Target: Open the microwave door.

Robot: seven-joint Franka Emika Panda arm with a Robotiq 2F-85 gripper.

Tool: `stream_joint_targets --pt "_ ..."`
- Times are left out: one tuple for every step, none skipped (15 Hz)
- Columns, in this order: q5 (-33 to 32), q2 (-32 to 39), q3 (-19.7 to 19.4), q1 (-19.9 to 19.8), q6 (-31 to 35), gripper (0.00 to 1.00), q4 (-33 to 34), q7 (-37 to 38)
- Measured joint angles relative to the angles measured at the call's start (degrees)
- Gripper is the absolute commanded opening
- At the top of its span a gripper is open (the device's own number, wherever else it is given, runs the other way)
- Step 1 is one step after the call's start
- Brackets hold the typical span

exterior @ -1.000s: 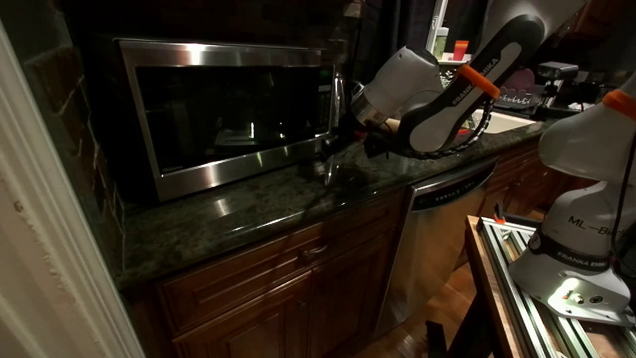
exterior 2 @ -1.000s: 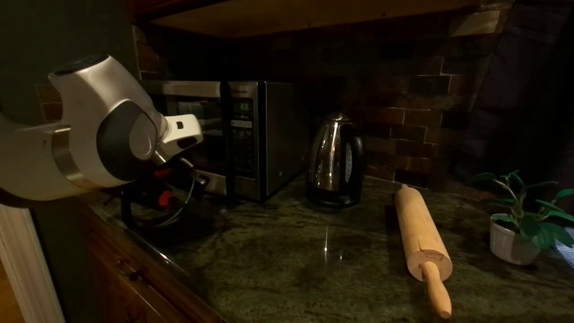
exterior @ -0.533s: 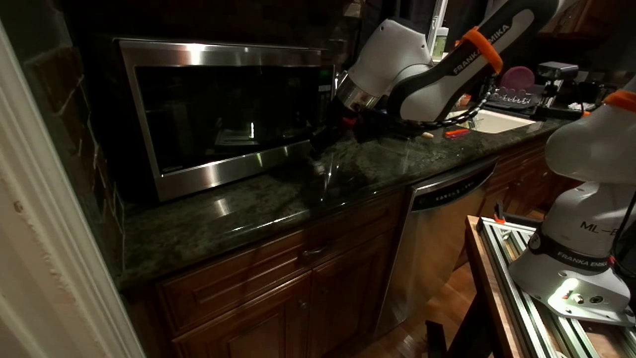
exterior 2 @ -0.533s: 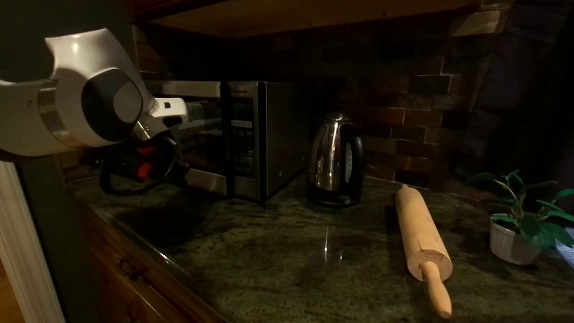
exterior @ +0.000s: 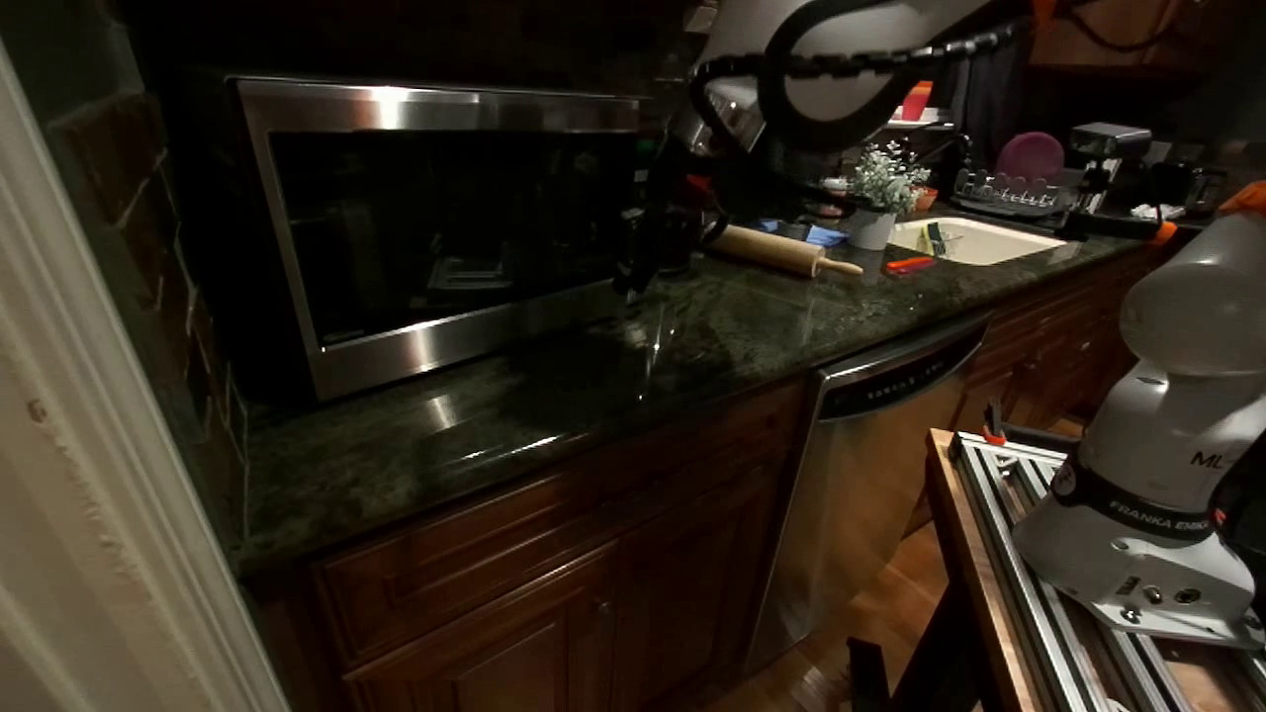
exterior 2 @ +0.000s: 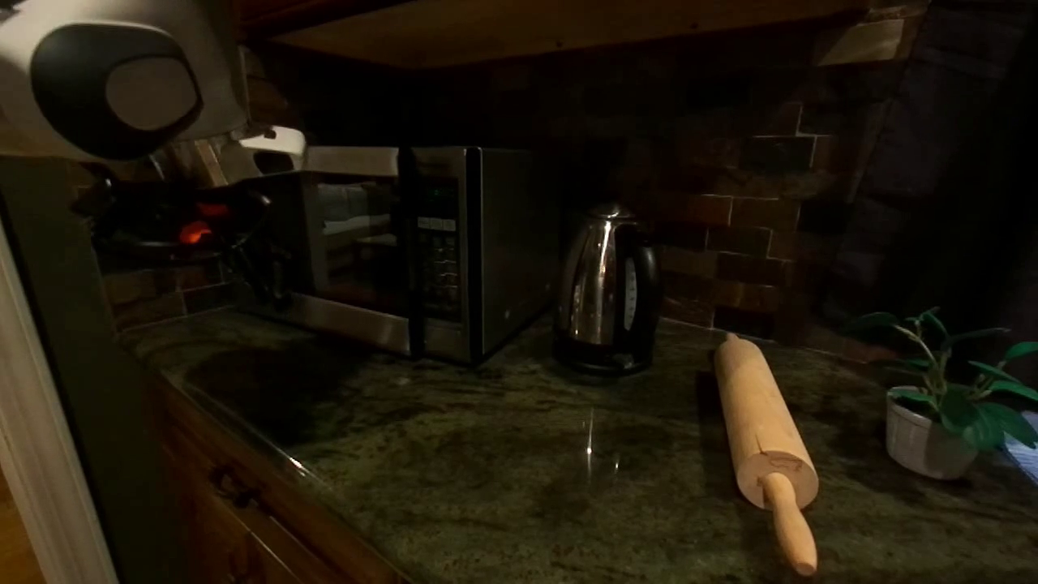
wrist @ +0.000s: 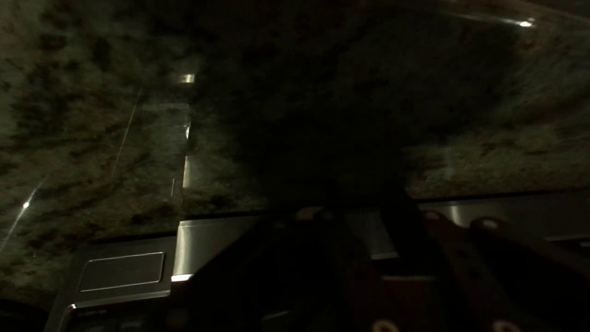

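The closed microwave door (exterior: 445, 227) looks dark, glossy and steel-framed.

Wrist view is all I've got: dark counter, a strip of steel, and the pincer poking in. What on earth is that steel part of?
Observer: It's part of the microwave door; both exterior views show steel framing its top as well.
Visitor: Oh! Does anything stand next to that?
Observer: Yes, in an exterior view a shiny kettle stands upright on the counter beside it.
Visitor: And is anything lying farther along?
Observer: A wooden rolling pin lies past the kettle; it shows in both exterior views.
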Motion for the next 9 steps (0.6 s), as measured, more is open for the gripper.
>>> stream_joint_targets --pt "1.6 -2.2 -3.7 3.1 -3.7 0.69 0.2 -1.3" --pt "1.7 -4.5 -8.3 7.0 -7.8 0.78 0.2 -1.5" --pt "1.6 -6.6 -12.8 10.7 -11.8 0.85 0.1 -1.7" --pt "1.2 -8.5 -17.4 14.5 -16.3 0.93 0.1 -2.2" --pt "0.1 -10.2 -21.9 18.2 -20.5 0.99 0.1 -2.6" --pt "-1.7 -11.7 -26.7 22.2 -24.7 1.00 -0.1 -2.8" --pt "-3.4 -13.0 -31.2 26.2 -28.5 1.00 -0.2 -3.6" --pt "-4.5 -14.0 -35.4 30.0 -32.2 1.00 -0.4 -5.2" --pt "-4.8 -14.9 -39.1 33.3 -35.2 1.00 -0.6 -7.5"
